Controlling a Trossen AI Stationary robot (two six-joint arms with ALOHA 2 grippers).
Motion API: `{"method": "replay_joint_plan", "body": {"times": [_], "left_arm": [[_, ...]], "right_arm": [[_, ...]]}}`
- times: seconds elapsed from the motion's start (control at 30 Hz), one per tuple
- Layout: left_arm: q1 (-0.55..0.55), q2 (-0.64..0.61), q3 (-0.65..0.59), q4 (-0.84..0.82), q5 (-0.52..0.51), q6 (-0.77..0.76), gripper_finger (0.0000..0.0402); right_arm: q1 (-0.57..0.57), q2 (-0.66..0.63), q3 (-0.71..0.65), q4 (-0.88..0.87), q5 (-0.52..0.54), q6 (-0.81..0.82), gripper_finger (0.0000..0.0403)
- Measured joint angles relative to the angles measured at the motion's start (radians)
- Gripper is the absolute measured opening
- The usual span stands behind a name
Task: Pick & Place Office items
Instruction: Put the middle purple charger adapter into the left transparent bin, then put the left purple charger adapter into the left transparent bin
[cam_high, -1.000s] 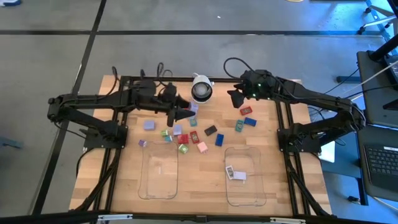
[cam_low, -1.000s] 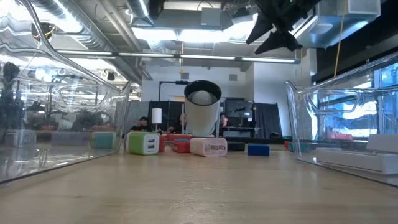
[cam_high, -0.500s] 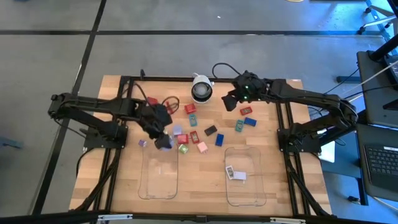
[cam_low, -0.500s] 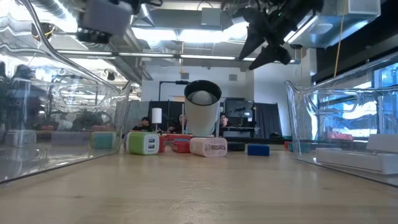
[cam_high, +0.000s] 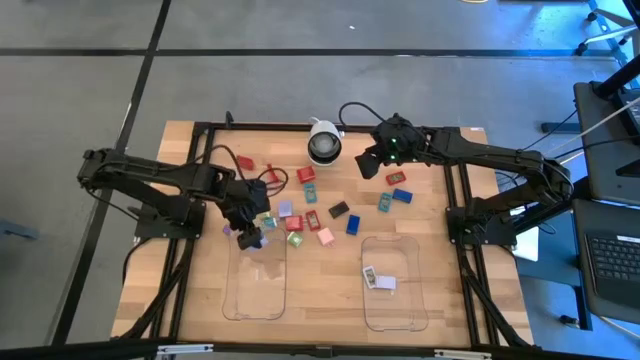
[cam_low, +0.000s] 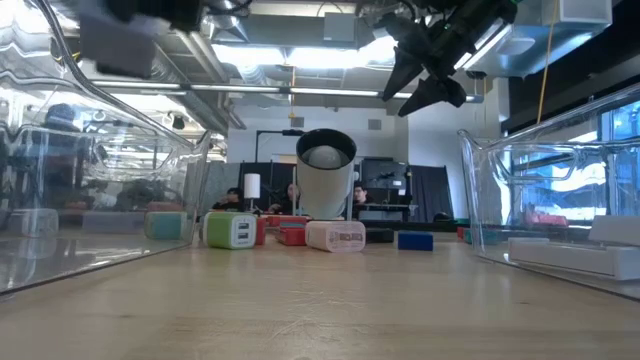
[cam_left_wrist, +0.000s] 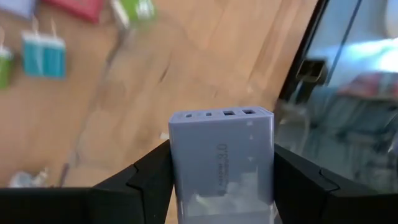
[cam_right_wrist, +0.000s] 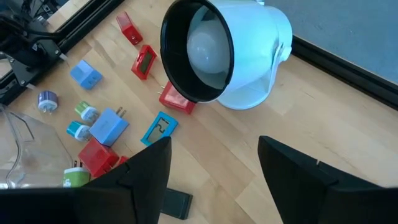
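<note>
Small office items lie scattered on the wood between the arms: red, teal, black, blue and pink. My left gripper is shut on a lilac block and hovers at the far end of the left clear tray. My right gripper is open and hangs in the air just right of the white-and-black camera dome, which shows in the upper middle of the right wrist view. My left gripper pinches the lilac block between its two fingers, one pad on each side face. The block's end with small ports points away from the wrist. The block is lifted clear, above the wood beside the tray's clear wall.
The right clear tray holds a white item. Red, blue and teal items lie under the right arm. A black frame borders the table. Bare wood lies between the trays.
My left gripper has swung from beside the dome toward the table's near edge and left, carrying the lilac block to the far end of the left tray. My right gripper has shifted a little left, toward the dome.
</note>
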Motion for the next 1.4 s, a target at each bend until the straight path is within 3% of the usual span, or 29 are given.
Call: {"method": "replay_joint_plan", "body": {"times": [0.13, 0.47, 1.03, 1.4], "left_arm": [[-0.039, 0.003, -0.088, 0.037, 0.0, -0.043, 0.0217], [-0.101, 0.057, -0.241, 0.343, -0.006, -0.148, 0.0217], [-0.118, 0.086, -0.249, 0.399, -0.025, -0.12, 0.0253], [-0.108, 0.086, -0.249, 0.405, -0.006, -0.094, 0.0255]], "right_arm": [[0.0, 0.0, 0.0, 0.0, 0.003, -0.004, 0.0244], [0.0, 0.0, 0.0, 0.0, 0.003, -0.025, 0.0244], [0.0, -0.001, 0.0, 0.0, 0.003, -0.031, 0.0244], [0.0, -0.001, 0.0, 0.0, 0.003, -0.032, 0.0244]]}}
